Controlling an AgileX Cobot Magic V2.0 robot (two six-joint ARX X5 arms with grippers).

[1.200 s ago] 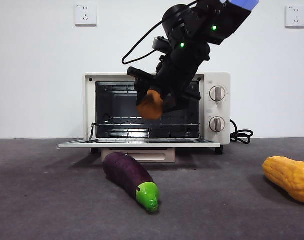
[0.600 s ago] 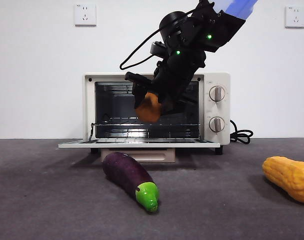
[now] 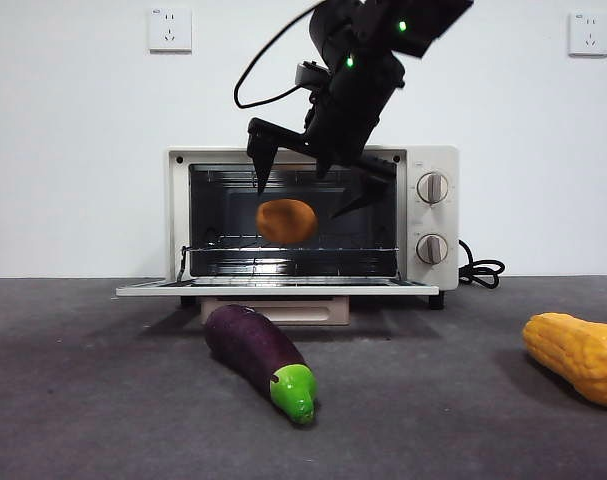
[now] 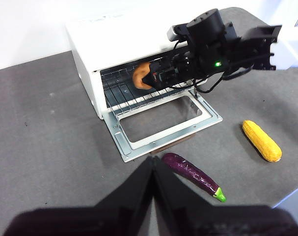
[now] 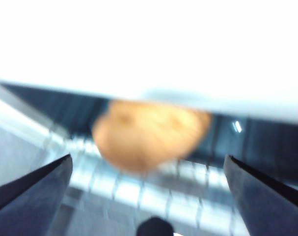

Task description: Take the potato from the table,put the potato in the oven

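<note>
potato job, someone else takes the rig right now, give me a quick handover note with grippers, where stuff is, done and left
Right gripper: open, raised in front of the oven opening, holding nothing.
Left gripper: shut, waiting back above the table, away from the oven.
Potato: released, inside the oven opening just above the wire rack; whether it rests on the rack I cannot tell.
Oven door: open, lying flat.
Done: potato picked up and brought into the oven.
Left: confirm it has settled on the rack, pull the right arm clear.

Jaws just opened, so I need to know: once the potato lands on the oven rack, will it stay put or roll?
The potato is lumpy and uneven, so it should stay put on the wire rack. It looks firm, unlikely to squash. The right gripper is open above it.
</note>
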